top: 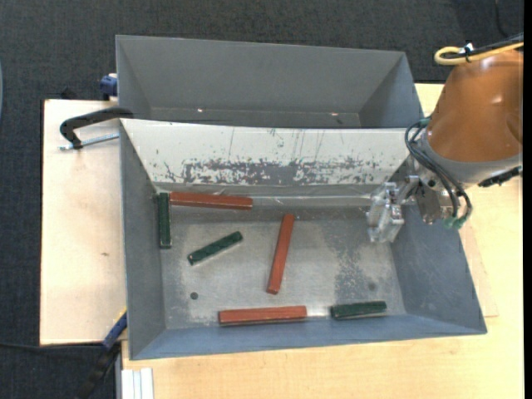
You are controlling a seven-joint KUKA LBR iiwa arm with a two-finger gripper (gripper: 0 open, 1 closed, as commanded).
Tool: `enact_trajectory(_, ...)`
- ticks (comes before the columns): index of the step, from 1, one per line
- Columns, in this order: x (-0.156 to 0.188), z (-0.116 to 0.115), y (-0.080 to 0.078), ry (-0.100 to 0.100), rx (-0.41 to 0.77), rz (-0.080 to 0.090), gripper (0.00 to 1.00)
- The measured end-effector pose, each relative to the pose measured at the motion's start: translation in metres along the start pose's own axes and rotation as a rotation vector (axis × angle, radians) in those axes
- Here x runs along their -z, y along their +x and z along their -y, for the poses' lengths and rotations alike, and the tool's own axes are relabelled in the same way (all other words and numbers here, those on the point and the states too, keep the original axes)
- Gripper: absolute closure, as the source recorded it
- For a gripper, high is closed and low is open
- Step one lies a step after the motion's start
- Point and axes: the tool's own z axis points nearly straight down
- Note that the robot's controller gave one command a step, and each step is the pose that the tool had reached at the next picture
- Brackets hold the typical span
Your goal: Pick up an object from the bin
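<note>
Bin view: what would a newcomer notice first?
The arm's orange cover looms at the right, with the gripper just inside the bin's right wall. Six loose bars lie across the floor, three red and three green. Nearest the gripper is a green bar at the front right, and a slanted red bar lies mid-floor.

Cut off by the right edge: the arm's orange cover (486,106), with a pale cable (453,54) partly tucked behind it. Hidden behind the gripper (384,220) and wrist: the back right corner of the grey bin (140,256). Too small to identify: a dark speck (194,297) on the floor near the front left corner.
</note>
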Motion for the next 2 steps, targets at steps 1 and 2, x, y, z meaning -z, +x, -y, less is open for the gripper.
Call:
enact_trajectory(1,0.0,0.0,0.0,0.0,0.0,0.0,1.0)
enact_trajectory(2,-0.061,-0.047,0.006,-0.002,-0.161,-0.006,0.0)
